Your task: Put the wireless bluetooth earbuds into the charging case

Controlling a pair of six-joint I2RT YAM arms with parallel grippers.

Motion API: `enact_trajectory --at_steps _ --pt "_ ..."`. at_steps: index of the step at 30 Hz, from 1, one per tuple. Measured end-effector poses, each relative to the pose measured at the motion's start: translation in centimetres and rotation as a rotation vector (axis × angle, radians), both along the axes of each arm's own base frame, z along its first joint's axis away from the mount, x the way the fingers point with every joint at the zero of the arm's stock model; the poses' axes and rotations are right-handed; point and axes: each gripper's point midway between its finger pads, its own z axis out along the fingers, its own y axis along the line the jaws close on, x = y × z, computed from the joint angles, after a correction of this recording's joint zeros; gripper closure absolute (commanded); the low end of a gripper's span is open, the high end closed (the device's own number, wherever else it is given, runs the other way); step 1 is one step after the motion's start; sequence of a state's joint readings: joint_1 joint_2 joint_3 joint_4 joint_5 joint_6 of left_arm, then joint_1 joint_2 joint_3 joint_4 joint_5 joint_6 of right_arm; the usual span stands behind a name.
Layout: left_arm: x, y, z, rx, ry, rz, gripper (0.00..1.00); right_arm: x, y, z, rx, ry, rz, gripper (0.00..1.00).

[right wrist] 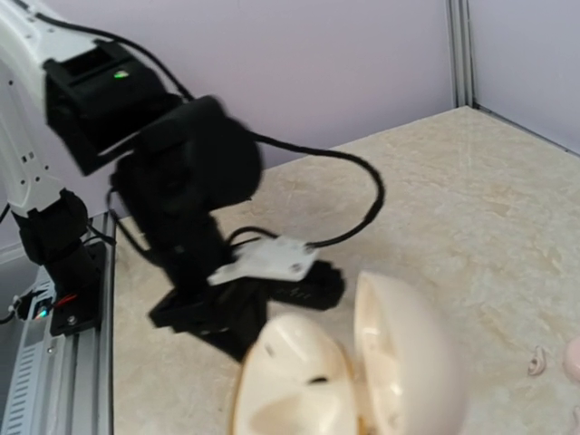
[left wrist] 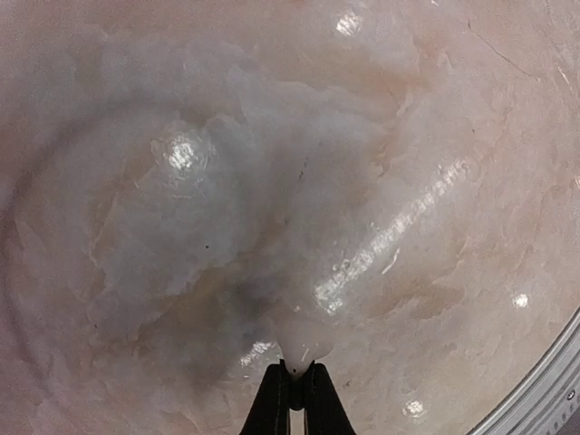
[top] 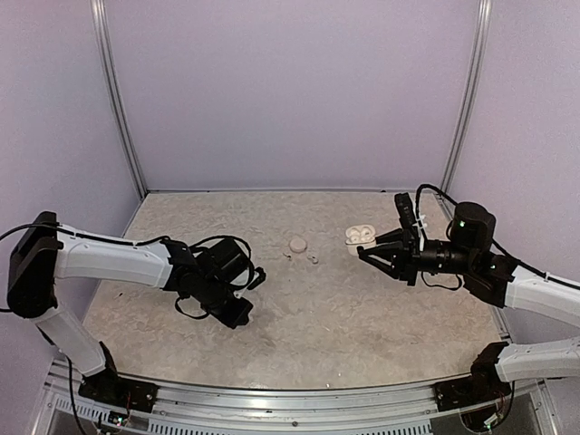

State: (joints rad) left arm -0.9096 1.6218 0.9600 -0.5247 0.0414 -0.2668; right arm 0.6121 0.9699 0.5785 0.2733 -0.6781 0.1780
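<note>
Bench (top: 299,308): glossy marbled beige, stone-look, strong glare spots, so slick.

Left gripper (left wrist: 294,370): pinched shut, nothing between the tips, bare bench below it.

Right gripper (top: 362,253): closed down narrow and lying flat. Its own fingers don't show in its wrist view, so I can't tell if it actually pinches anything.

Charging case (right wrist: 281,362): right at the right gripper's tip, touching or nearly. It's smooth cream-white plastic, a rounded clamshell with the lid hinged open and the wells exposed.

Puck (top: 296,244): round, flat, whitish, out past the right gripper's tip. Not the case, ignore.

Earbuds: both loose on the bench just beside the puck, one (top: 288,256) and the other (top: 314,259). They lie between the two grippers, nearer the right. Tiny, white, short stems. None in the case yet.

Step, my read: fetch the first earbud with the left gripper. I'd open it only a little, come straight down and pinch across the stem rather than the round head, since small hard plastic will likely skate on this gloss. Right gripper steadies the case, lid kept open.
</note>
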Motion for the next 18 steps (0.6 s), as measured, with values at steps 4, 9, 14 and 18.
enact_trajectory --at_steps 4,9,14,18 --pt "-2.3 0.3 -0.9 0.014 0.041 -0.005 0.98 0.0 0.1 -0.3 -0.004 0.008 0.006 1.0" --pt "-4.2 1.2 -2.4 0.049 0.085 0.005 0.87 -0.1 0.1 -0.2 -0.004 0.008 0.011 1.0" --pt "-4.7 1.2 -2.7 0.054 0.095 0.006 0.73 -0.1 0.1 -0.4 -0.01 0.016 0.011 1.0" --pt "-4.7 1.4 -2.7 0.082 0.097 0.009 0.68 -0.1 0.1 -0.6 -0.016 0.024 0.011 1.0"
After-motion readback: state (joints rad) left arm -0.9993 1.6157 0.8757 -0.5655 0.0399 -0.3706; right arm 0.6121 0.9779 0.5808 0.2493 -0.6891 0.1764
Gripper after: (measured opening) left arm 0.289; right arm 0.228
